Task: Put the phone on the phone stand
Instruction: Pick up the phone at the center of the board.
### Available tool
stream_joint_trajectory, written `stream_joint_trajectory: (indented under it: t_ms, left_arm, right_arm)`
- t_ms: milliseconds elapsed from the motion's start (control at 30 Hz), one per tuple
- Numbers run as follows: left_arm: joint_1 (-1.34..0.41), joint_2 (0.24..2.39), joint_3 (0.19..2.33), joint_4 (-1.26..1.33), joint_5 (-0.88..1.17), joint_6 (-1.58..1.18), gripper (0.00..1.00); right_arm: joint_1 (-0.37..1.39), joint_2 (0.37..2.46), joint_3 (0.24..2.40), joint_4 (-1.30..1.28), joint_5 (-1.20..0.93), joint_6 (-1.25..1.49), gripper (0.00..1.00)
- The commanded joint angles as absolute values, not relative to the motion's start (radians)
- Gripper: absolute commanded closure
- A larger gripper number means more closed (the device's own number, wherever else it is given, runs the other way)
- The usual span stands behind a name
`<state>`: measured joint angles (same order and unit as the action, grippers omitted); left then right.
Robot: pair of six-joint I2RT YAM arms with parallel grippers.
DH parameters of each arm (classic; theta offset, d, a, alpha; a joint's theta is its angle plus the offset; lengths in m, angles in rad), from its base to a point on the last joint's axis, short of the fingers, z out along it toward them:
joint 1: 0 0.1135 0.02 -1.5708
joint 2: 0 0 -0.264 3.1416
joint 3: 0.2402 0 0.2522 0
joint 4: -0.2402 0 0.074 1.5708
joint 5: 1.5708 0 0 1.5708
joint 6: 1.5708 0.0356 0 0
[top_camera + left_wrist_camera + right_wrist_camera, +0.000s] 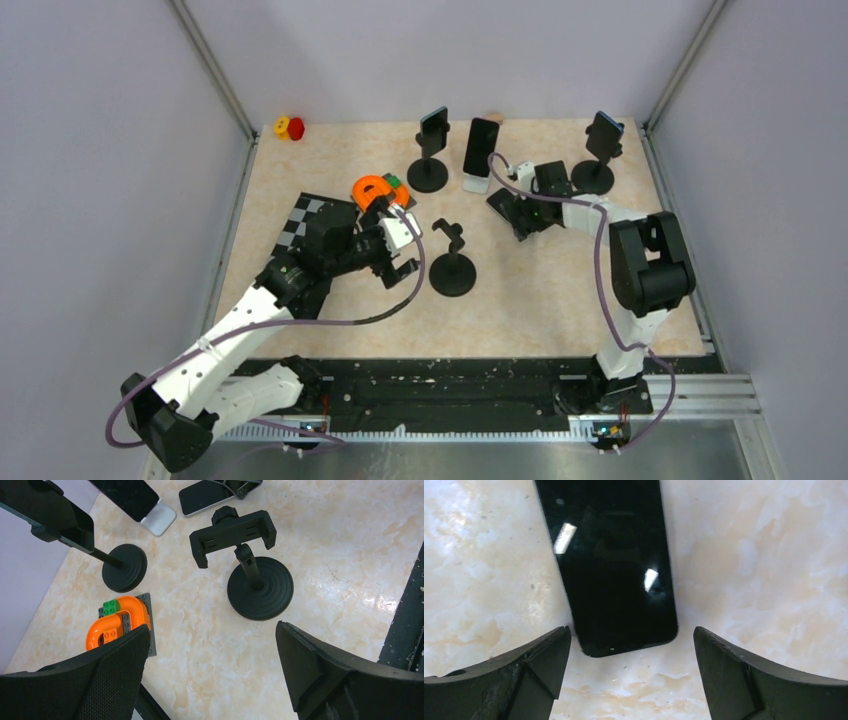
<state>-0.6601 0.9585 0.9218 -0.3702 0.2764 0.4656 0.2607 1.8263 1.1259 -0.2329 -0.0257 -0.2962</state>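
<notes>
Phone (614, 565): flat on the table (560, 310), screen up, upper centre of the right wrist view.
Right gripper (631, 639): jaws wide apart, straddling the phone's near end and gripping nothing; one fingertip sits just beside a corner.
Phone stand (260, 590): upright, cradle empty, centre of the overhead view.
Left gripper (212, 629): jaws wide apart and empty, near the stand.

Phone (614, 565) flat on table (560, 300), right of and perhaps slightly behind the phone stand (452, 262)
</notes>
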Motion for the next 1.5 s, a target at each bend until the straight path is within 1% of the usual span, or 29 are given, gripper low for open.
stream_joint_trajectory:
  t_ms: [0,600,900,1200,1467]
  left_arm:
    - [-0.659,0.974,0.965,-0.362,0.31,0.49,0.01]
    - [-0.664,1.077,1.034,-0.404,0.349,0.545,0.01]
    - [-0.671,1.109,1.06,-0.424,0.341,0.567,0.01]
    - [-0.672,1.12,1.081,-0.423,0.33,0.515,0.01]
    - [-0.67,1.126,1.102,-0.421,0.278,0.466,0.01]
  right_arm:
    - [0.261,1.801,1.168,-0.25,-0.192,-0.335,0.06]
    - [0.26,1.935,1.32,-0.33,-0.159,-0.504,0.06]
    - [0.237,2.01,1.417,-0.436,-0.287,-0.547,0.06]
    - [0.222,2.072,1.495,-0.512,-0.319,-0.572,0.08]
    - [0.216,2.104,1.509,-0.549,-0.348,-0.591,0.1]
